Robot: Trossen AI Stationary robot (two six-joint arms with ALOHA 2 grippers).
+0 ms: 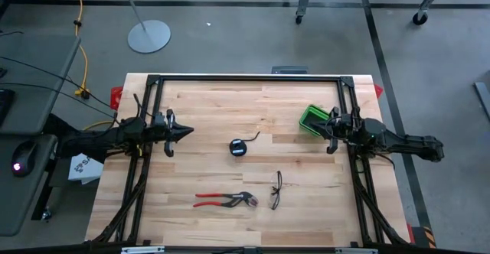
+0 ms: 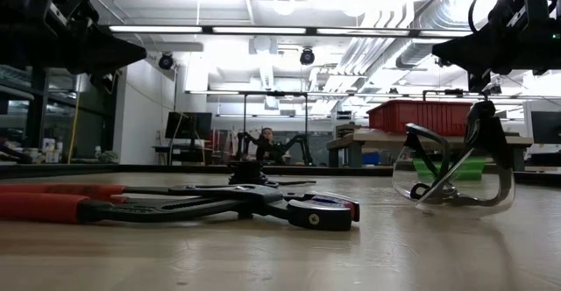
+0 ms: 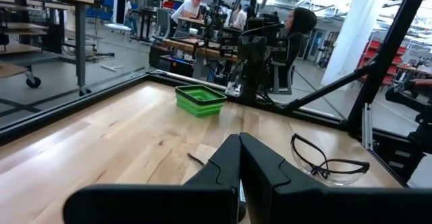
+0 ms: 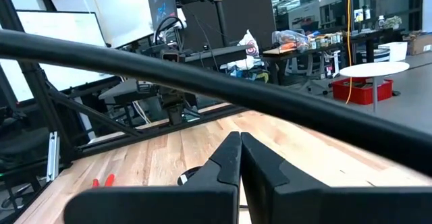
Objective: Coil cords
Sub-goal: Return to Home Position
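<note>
The cord (image 1: pixel 238 148) lies on the middle of the wooden table, wound into a small black coil, with one short loose end (image 1: pixel 255 136) trailing toward the far right. That end (image 3: pixel 196 160) also shows in the left wrist view, and part of the coil (image 4: pixel 190 177) in the right wrist view. My left gripper (image 1: pixel 190 131) hovers shut above the table's left side, pointing level toward the coil, a hand's width short of it. Over the right side my right gripper (image 1: pixel 325 126) hovers shut, pointing left above a green bin.
Red-handled pliers (image 1: pixel 226 200) and safety glasses (image 1: pixel 276 190) lie toward the near edge, in front of the coil. A green bin (image 1: pixel 312 118) stands at the right under my right gripper. A black frame (image 1: pixel 245 79) runs around the table's edges.
</note>
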